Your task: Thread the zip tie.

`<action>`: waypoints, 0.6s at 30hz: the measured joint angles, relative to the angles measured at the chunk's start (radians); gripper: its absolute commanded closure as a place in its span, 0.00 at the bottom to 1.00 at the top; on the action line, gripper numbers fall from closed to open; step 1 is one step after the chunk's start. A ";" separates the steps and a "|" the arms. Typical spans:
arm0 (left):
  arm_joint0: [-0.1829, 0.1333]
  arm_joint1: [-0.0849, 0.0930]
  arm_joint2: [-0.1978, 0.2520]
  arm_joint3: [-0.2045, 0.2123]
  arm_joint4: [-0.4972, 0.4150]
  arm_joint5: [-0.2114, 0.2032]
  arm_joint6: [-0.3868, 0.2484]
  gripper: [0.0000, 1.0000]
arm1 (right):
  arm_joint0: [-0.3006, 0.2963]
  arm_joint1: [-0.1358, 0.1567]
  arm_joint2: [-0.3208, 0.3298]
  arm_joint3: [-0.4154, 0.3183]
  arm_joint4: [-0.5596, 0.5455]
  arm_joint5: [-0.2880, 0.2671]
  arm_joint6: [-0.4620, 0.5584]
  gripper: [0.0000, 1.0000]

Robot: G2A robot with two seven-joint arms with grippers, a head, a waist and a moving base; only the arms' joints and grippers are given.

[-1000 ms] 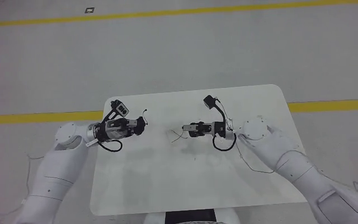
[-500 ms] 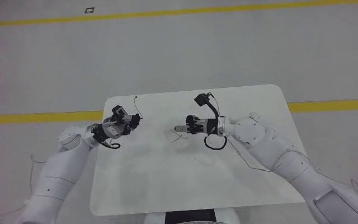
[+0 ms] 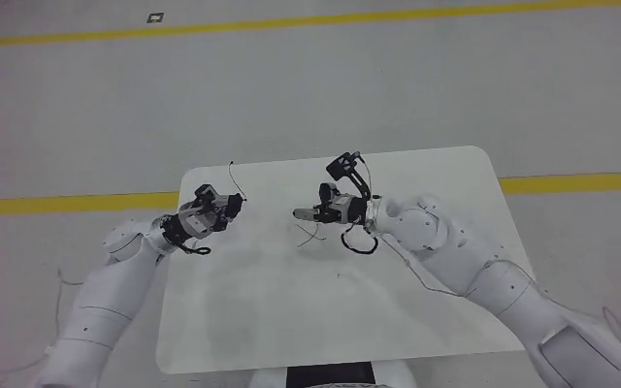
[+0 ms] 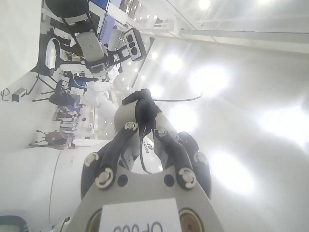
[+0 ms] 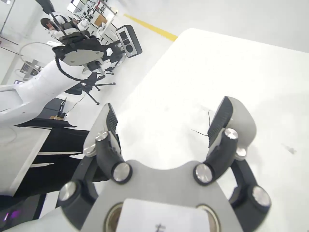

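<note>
A thin black zip tie (image 4: 178,100) is pinched in my left gripper (image 4: 142,102), which is shut on it. The tie's free end curves out past the fingertips. In the top view that left gripper (image 3: 229,205) hovers over the table's left part, with the zip tie (image 3: 234,179) rising from it toward the far edge. My right gripper (image 5: 166,119) stands open well above the table. A second thin dark tie (image 5: 205,127) lies on the table beside one of its fingers (image 5: 218,119). From above, the right gripper (image 3: 303,213) is near the table's middle, with the loose tie (image 3: 309,234) just in front of it.
The white table (image 3: 388,310) has rounded corners and bare surface in front of both arms. A small dark speck (image 5: 289,149) lies on it. A yellow floor line (image 3: 543,182) runs behind the table. The left arm (image 5: 79,56) faces the right gripper.
The left gripper turned and drew back leftward, swinging the tie's free end toward the far edge. The right gripper moved left and slightly farther away, still open.
</note>
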 measured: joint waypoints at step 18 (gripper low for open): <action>0.033 -0.027 0.019 -0.054 -0.207 0.092 0.178 1.00 | -0.012 -0.044 -0.061 -0.108 -0.676 0.180 -0.359 0.00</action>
